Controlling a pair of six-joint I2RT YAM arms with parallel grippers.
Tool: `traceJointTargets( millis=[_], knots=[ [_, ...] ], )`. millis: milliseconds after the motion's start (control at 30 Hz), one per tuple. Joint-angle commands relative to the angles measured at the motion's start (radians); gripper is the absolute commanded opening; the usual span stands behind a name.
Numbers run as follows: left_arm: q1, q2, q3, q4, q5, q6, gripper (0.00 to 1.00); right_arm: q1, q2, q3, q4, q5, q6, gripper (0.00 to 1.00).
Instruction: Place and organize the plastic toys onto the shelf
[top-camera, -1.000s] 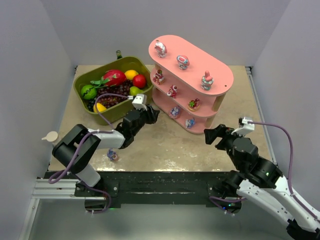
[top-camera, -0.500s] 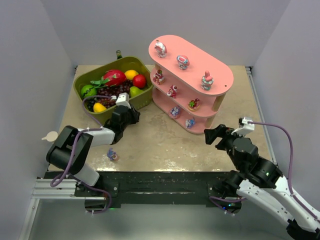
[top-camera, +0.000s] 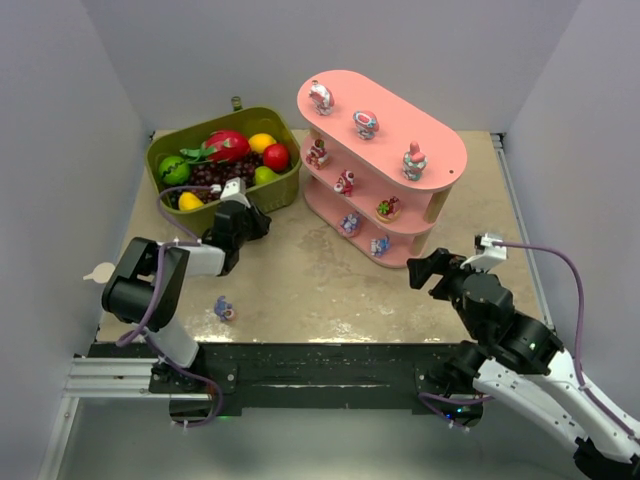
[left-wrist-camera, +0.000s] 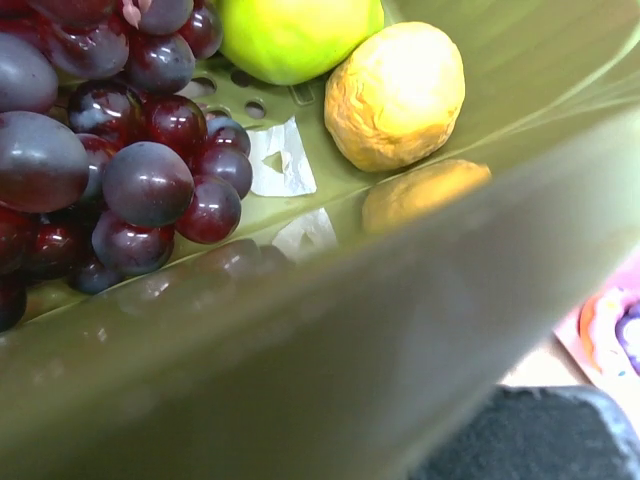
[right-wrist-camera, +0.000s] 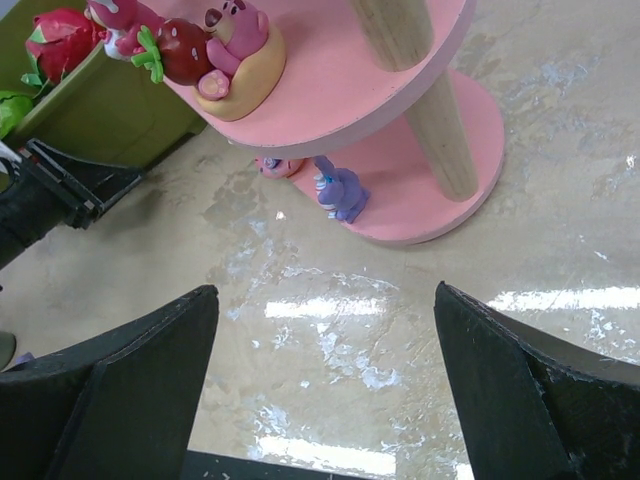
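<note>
While your left gripper (top-camera: 252, 222) sat by the olive basket (top-camera: 283, 191), its grip unreadable, eight figurines (top-camera: 365, 124) stood on the pink shelf (top-camera: 443, 150), a ninth figurine (top-camera: 225, 309) lay lower left; your right gripper (right-wrist-camera: 325, 300) gaped empty.

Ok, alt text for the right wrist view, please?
The right tool, jaws open, hangs over the table facing the pink shelf. A purple bunny stands on the bottom board, a pink bear on the board above; a green basket sits left.
</note>
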Motion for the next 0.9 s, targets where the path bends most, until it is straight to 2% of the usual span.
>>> traceJointTargets(
  millis=[0,267,367,533,667,700,767,800,867],
  knots=[
    [0.037,0.051,0.055,0.032,0.017,-0.023,0.27,-0.002,0.013,0.024,0.014,0.034,0.017,0.92],
    [0.045,0.070,0.063,0.035,0.063,-0.020,0.27,-0.002,0.015,0.023,0.014,0.034,0.022,0.92],
    [0.045,0.025,0.026,0.028,0.103,-0.025,0.27,-0.002,0.019,0.021,0.020,0.029,0.015,0.92],
    [0.016,-0.168,-0.071,-0.049,0.092,-0.037,0.36,-0.001,0.071,0.027,0.041,0.003,-0.004,0.93],
    [-0.015,-0.318,-0.101,-0.203,0.028,-0.031,0.41,-0.002,0.119,0.031,0.072,-0.055,-0.018,0.93],
    [-0.022,-0.381,-0.108,-0.284,0.026,-0.029,0.43,-0.002,0.127,0.029,0.092,-0.080,-0.027,0.93],
    [-0.024,-0.449,-0.115,-0.393,-0.061,-0.040,0.43,-0.002,0.141,0.020,0.112,-0.104,-0.034,0.93],
    [-0.024,-0.516,-0.118,-0.493,-0.081,-0.058,0.46,-0.001,0.144,0.015,0.130,-0.115,-0.037,0.94],
    [-0.027,-0.584,-0.135,-0.579,-0.112,-0.072,0.52,-0.001,0.148,0.000,0.153,-0.146,-0.041,0.94]
  ],
)
